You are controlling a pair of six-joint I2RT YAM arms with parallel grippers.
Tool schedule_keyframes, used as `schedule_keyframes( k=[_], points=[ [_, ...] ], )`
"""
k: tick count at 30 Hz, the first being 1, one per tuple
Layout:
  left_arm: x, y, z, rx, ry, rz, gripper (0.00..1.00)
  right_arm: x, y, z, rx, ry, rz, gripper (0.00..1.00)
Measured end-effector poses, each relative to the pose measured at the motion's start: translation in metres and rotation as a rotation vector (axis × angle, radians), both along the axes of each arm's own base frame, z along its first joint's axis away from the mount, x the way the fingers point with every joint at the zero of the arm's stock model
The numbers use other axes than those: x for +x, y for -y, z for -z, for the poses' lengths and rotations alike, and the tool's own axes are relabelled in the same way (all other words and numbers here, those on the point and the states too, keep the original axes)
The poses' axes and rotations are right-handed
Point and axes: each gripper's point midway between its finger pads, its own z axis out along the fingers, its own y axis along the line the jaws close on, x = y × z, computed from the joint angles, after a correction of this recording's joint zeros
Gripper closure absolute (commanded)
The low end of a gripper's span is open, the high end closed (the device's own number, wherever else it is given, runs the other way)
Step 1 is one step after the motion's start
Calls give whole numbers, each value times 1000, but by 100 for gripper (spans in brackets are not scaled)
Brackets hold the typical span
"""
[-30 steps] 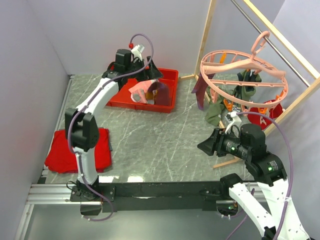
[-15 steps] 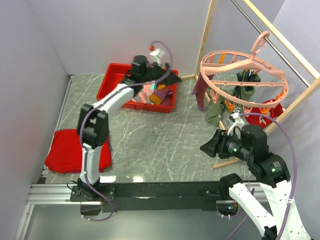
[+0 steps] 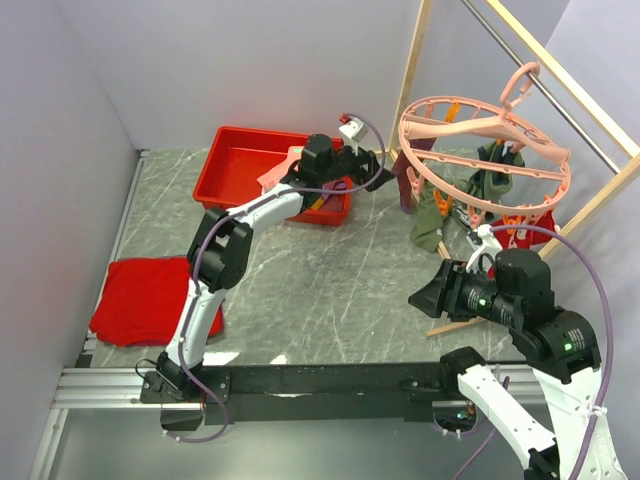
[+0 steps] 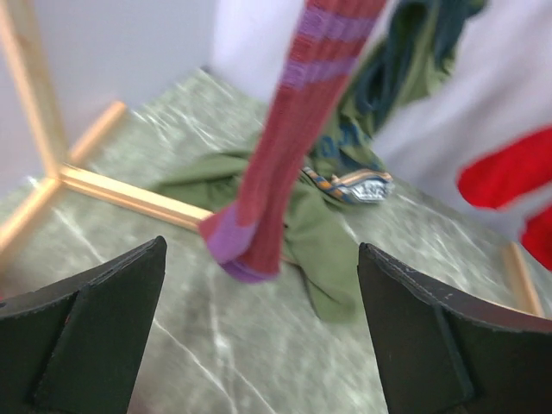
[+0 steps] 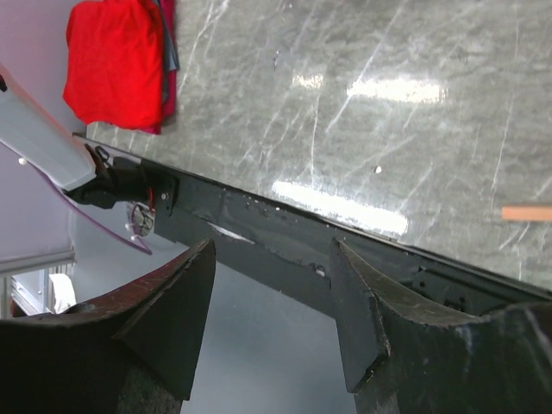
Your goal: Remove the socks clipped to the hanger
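The pink ring hanger (image 3: 487, 150) hangs from the rail at the right. A maroon sock with purple stripes (image 3: 405, 187) dangles from its left side, and it also shows in the left wrist view (image 4: 289, 147). An olive green sock (image 3: 430, 222) (image 4: 319, 237) hangs behind it, and a red sock (image 3: 530, 225) (image 4: 504, 172) hangs further right. My left gripper (image 3: 383, 166) (image 4: 260, 259) is open and empty, just left of the maroon sock and facing it. My right gripper (image 3: 420, 296) (image 5: 274, 259) is open and empty, below the hanger.
A red tray (image 3: 232, 160) at the back holds several loose socks (image 3: 322, 192). A wooden frame (image 3: 410, 70) carries the rail. A flat red cloth (image 3: 130, 300) (image 5: 116, 60) lies at the near left. A wooden strip (image 3: 455, 325) lies on the table by my right gripper.
My left gripper has swung right from over the red tray to the hanger's left side. The right arm has shifted slightly.
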Motion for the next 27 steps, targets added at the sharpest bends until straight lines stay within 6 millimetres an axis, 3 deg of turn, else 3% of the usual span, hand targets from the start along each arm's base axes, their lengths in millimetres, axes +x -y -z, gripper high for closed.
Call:
schedule_keyframes(
  k=[3,7,12,14,18,20,21,22,27],
  points=[
    [11,-1,0,-20,29,-35,4,-4,1,0,-1,-14,6,37],
    [25,12,6,-58,55,-31,4,-9,4,2,-1,-33,17,38],
    [33,34,38,-99,33,-20,4,-12,5,1,3,-42,25,38],
    [36,45,52,-113,24,-25,21,-14,5,0,5,-46,28,38],
    [35,69,64,-164,26,-25,39,-17,6,-3,11,-51,35,38],
    [30,77,65,-178,29,-25,58,-18,6,-5,13,-49,38,38],
    [28,80,65,-184,28,-26,85,-19,7,-6,14,-47,40,38],
    [26,82,64,-186,28,-29,99,-19,7,-7,14,-47,42,38],
    [21,85,56,-210,43,-61,99,-21,7,-9,22,-46,50,38]
  ],
)
